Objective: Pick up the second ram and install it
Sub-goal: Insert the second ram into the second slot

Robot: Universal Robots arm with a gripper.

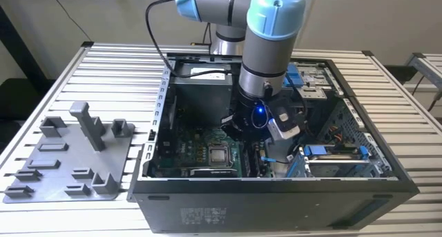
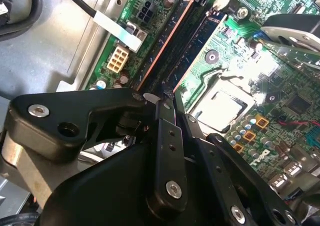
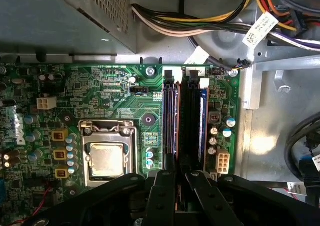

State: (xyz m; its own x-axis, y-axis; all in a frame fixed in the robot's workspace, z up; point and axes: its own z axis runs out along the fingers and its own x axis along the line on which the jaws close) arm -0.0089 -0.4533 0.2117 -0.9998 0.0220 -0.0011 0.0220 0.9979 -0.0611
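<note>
Second ram [image 3: 182, 136] upright among motherboard [image 3: 115, 100] sockets, lower end hidden by gripper [image 3: 181, 183] fingers [image 3: 165, 196] clamped on it; open computer case [image 1: 386, 164] on slatted table [image 1: 111, 66].

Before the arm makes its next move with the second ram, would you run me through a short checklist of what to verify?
1. Gripper lined up with the memory sockets: ok. In the first wrist view the gripper sits at one end of the long black sockets, in line with them.
2. Second ram in the gripper: cannot tell. Seen edge-on, it cannot be told from the dark sockets.
3. Cables off the sockets: ok. The cable bundle lies beyond their far end.
4. Processor socket untouched: ok. It lies beside the sockets, apart from the gripper.
5. Arm inside the case opening: ok. In the exterior view the arm comes down between the case walls.
</note>
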